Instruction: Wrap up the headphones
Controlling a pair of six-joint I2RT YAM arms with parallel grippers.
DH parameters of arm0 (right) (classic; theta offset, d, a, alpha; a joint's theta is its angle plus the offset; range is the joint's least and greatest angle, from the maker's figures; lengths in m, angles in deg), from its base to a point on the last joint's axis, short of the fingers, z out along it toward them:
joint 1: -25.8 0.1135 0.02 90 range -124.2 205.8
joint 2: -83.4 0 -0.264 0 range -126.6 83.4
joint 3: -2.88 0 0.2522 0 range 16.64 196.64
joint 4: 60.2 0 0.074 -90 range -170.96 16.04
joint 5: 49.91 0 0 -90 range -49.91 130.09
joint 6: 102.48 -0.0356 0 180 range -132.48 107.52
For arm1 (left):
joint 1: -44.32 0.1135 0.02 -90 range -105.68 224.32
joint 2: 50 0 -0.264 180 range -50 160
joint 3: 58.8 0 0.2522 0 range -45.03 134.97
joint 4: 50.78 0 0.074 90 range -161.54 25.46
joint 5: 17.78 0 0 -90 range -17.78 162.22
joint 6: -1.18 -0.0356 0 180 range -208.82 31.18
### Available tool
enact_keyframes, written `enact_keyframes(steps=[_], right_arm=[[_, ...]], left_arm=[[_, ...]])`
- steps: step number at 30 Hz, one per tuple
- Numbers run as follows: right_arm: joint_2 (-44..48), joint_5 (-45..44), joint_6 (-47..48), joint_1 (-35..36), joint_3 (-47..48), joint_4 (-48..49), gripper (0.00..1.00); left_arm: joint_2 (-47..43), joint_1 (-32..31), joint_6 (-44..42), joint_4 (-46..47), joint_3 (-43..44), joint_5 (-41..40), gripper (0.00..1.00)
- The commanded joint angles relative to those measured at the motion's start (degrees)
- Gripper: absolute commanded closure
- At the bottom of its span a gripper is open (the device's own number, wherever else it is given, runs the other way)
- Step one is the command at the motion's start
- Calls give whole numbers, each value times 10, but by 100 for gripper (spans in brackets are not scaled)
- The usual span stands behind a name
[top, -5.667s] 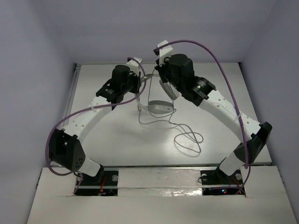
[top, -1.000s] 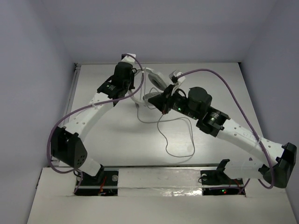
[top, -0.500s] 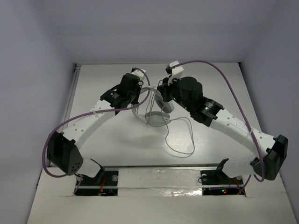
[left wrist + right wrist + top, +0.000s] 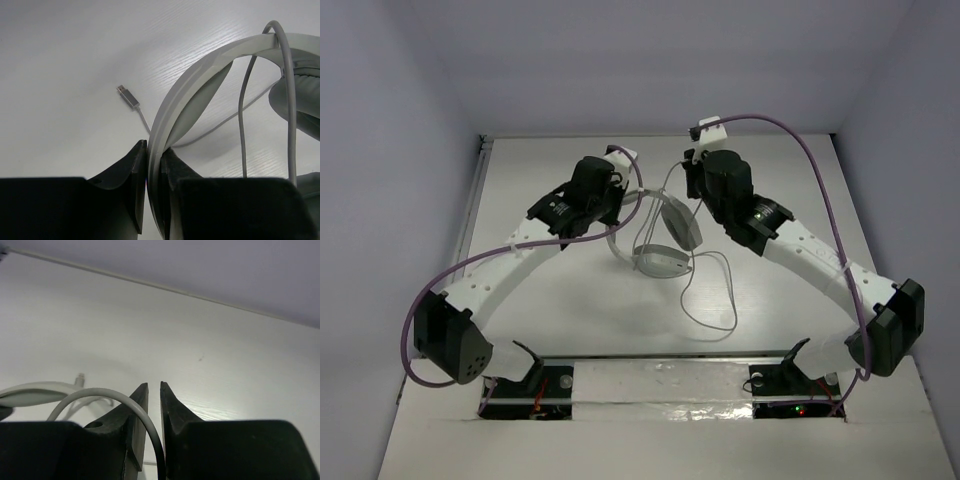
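pale grey plastic: the headphones sit mid-table btwn the two arms, over the white table. the left gripper is clamped on the headband. in the l wrist view both black fingers press the band's edge w/ no gap showing, and the band arcs up and to the right out of the jaws. one earcup stands tilted near the r arm's wrist. the other is lower and nearer the bases and shows its oval face to the top camera; can't tell from above if it touches the table. thin grey cable: two strands cross the headband's far end in the l wrist view. in the top view a long loop trails from the cups toward the near edge, lying on the table. the small plug lies on the table just left of the band, apart from the fingers. the right gripper is beyond the cups, toward the back wall. its jaws are a thin slit apart, and a bend of cable curves over the finger on the left of the r wrist view and drops into that slit. can't tell if the cable is pinched or loose there. purple cables arc along each arm.
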Motion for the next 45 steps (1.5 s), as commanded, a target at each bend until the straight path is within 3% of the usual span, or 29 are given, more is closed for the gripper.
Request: enact_keyframes(steps=[1,6,15,18,22,30,36,42,45], right_arm=[[9,-56,9,-10,-9,25,78],[21,-61,0,-24,-37,37,78],[-6,-35,-31,-50,-63,55,77],[7,-4,-40,-55,-78,71,71],[10,54,-47,-66,-94,81,70],[17,241,-126,-72,-177,245,67],[0,300,-211,-72,-264,360,67],[-60,379,-271,-61,-299,450,67],[-81,399,-277,-30,-304,466,67]], left_arm=[[-37,3,5,34,40,34,100],[-42,8,2,39,55,53,100],[-73,65,12,51,69,225,100],[-80,103,29,68,66,286,100],[-82,128,45,84,70,375,100],[-80,172,171,186,77,481,100],[-66,205,273,256,121,507,100],[-44,223,389,325,148,476,100],[-38,229,391,316,169,410,100]])
